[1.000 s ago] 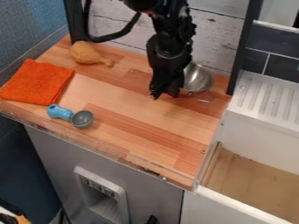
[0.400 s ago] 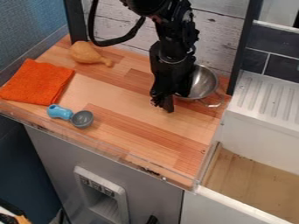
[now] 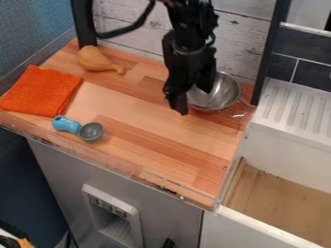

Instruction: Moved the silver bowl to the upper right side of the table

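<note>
The gripper hangs over the upper middle of the wooden counter, low beside the left rim of the silver bowl. Part of the black gripper overlaps the bowl's left side, hiding some of its rim and inside. The bowl sits at the upper right of the counter, near the white plank wall, with its opening facing up and a wire handle toward the right front. The gripper is open and does not hold the rim.
An orange cloth lies at the left, with a tan drumstick toy behind it. A blue-handled grey scoop rests near the front left. A dark post and a white ribbed drainboard stand right of the bowl.
The gripper moved toward the front, then slightly back and left. The bowl, earlier partly behind the gripper, has come forward a little from the wall and shows more of its inside.
</note>
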{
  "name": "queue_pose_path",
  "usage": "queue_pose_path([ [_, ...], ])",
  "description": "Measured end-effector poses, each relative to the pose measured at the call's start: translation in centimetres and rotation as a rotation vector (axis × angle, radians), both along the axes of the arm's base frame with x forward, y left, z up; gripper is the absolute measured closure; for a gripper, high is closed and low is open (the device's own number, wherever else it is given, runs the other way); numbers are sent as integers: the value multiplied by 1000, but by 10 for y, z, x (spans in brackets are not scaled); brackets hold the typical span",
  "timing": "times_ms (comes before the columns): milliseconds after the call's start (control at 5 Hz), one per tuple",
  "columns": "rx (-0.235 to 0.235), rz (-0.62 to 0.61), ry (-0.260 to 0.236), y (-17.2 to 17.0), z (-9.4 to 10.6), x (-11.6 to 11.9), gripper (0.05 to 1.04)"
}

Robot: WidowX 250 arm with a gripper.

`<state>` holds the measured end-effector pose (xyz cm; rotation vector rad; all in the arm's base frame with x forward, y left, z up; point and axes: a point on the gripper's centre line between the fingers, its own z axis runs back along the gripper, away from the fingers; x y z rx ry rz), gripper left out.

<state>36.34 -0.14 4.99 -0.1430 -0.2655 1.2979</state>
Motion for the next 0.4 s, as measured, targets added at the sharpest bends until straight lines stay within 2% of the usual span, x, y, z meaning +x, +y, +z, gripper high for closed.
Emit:
queue_pose_path([
  [200, -4, 10, -74, 8, 39, -4, 83],
  [400, 29, 21, -96, 14, 52, -10, 83],
])
